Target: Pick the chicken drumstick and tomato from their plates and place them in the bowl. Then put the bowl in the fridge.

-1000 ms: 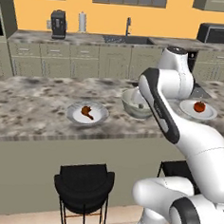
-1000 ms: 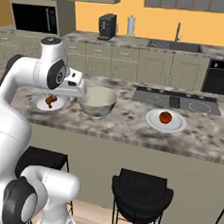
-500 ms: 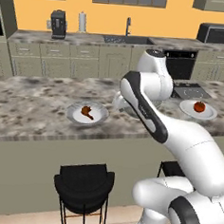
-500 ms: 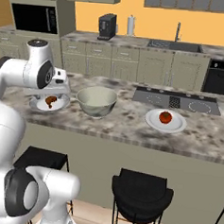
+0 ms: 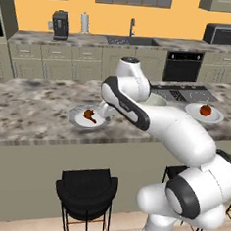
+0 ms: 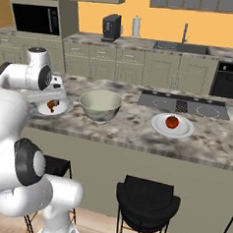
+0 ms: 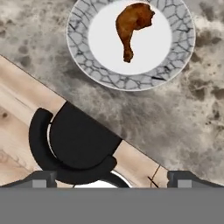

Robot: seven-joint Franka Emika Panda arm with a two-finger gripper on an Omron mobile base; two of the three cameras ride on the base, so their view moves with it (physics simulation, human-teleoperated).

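The chicken drumstick [image 7: 133, 24] lies on a white plate with a grey rim [image 7: 131, 79] near the counter's front edge. My gripper [image 7: 113, 177] hangs open above the counter edge beside that plate, with nothing between its fingertips [image 7: 43, 177]. From the base views the gripper [image 5: 106, 108] [image 6: 56, 90] hovers right by the drumstick [image 5: 90, 115] [image 6: 52, 104]. The grey-green bowl [image 6: 100, 105] stands mid-counter, mostly behind my arm in the left base view. Further right, the tomato [image 6: 172, 122] [image 5: 204, 110] rests on the second plate [image 6: 184, 130]. The fridge is out of view.
Black stools [image 5: 86, 189] [image 6: 147, 199] stand below the counter front; one stool [image 7: 74, 144] is directly under the hand. A cooktop [image 6: 183, 104] is set into the counter behind the tomato plate. Back counters hold a coffee machine [image 6: 111, 27] and a sink.
My arm has swung left from over the bowl to above the drumstick plate. The gripper stayed open and nothing on the counter moved.
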